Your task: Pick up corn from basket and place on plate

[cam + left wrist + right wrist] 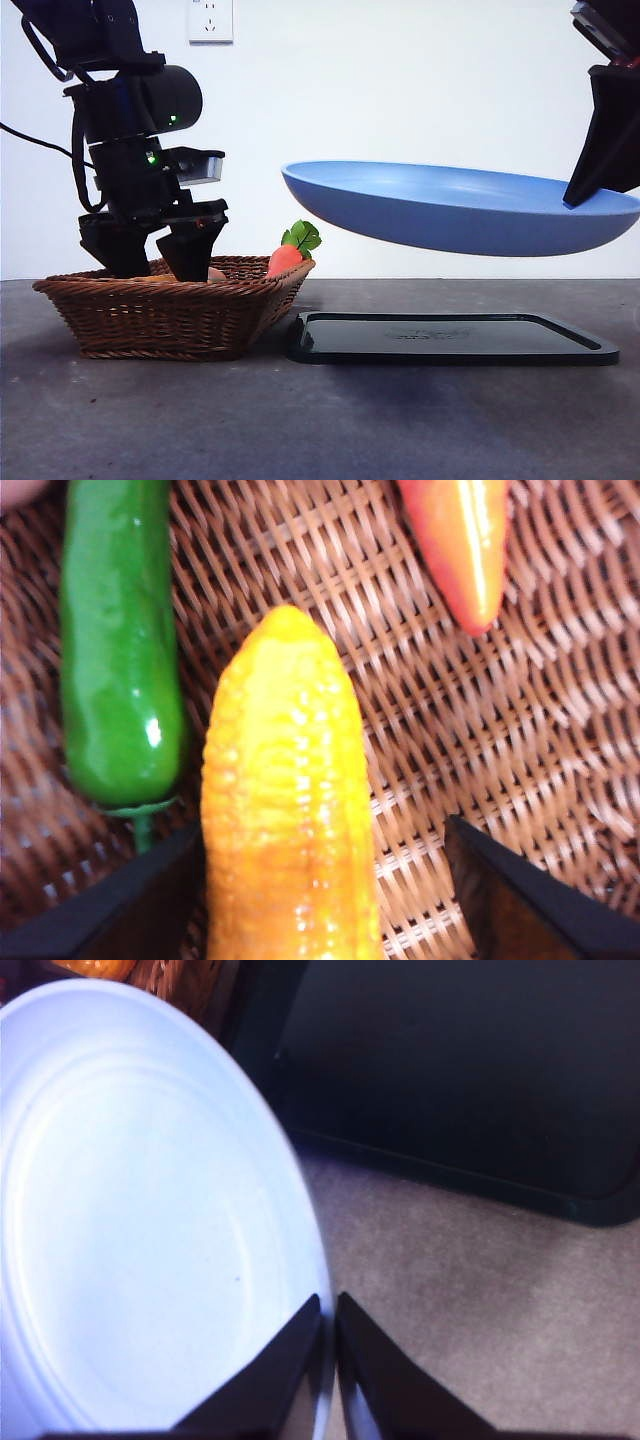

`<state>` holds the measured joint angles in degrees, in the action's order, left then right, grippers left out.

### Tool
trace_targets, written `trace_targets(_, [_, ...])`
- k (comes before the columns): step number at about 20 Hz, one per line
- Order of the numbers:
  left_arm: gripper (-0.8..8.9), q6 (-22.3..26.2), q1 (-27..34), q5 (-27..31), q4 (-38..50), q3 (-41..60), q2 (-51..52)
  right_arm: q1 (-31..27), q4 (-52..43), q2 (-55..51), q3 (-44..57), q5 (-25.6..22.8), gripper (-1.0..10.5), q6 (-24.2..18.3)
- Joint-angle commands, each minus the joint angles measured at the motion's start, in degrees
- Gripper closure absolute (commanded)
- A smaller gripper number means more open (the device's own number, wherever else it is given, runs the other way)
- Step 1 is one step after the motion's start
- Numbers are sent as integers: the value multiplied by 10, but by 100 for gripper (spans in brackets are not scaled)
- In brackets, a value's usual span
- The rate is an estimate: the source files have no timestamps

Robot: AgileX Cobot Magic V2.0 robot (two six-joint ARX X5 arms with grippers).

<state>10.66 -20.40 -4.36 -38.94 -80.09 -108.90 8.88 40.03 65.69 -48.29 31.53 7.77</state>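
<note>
The orange-yellow corn (290,810) lies on the woven floor of the basket (165,310), between the two black jaws of my left gripper (325,880), which is open around it and lowered into the basket (450,730). In the front view that gripper (155,262) reaches below the braided rim, and only a strip of the corn shows above it. My right gripper (328,1305) is shut on the rim of the blue plate (150,1220). It holds the plate (450,205) in the air, slightly tilted, above the black tray.
A green pepper (115,650) lies beside the corn, and a red-orange carrot (462,540) on its other side. The carrot's leafy top (292,250) pokes over the basket's right rim. A flat black tray (450,338) rests on the grey table right of the basket.
</note>
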Motion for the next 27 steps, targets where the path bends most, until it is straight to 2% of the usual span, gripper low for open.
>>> trace_targets(1, [512,6,-5,2,-5,-13,-24,0,-7,4,-13,6,945,1])
trace_targets(4, [599,-6,-10,2,-19,-13,-24,0,-9,4,-13,6,945,1])
trace_targets(6, [609,-11,-9,2,-34,-20,-24,0,-9,4,-13,6,945,2])
trace_targets(9, [610,-27,-10,-2,-84,-84,-16,0,-10,10,-13,3,945,7])
trace_targets(11, [610,-37,-14,-45,-95,-125,10,0,-11,29,-13,0,945,10])
trace_targets(13, [610,-59,-25,-124,-91,-150,45,-1,-25,62,-13,0,945,22])
trace_targets(15, [610,-60,-51,-196,-82,-153,70,-1,-52,107,-13,0,945,42])
trace_targets(16, [609,-59,-71,-214,-82,-153,72,-2,-63,127,-13,0,945,51])
trace_targets(21, [609,-25,-184,-215,-73,-152,33,-2,-76,153,-22,0,945,63])
trace_targets(27, [609,-5,-234,-209,-80,-152,-16,-9,-68,153,-29,0,945,62])
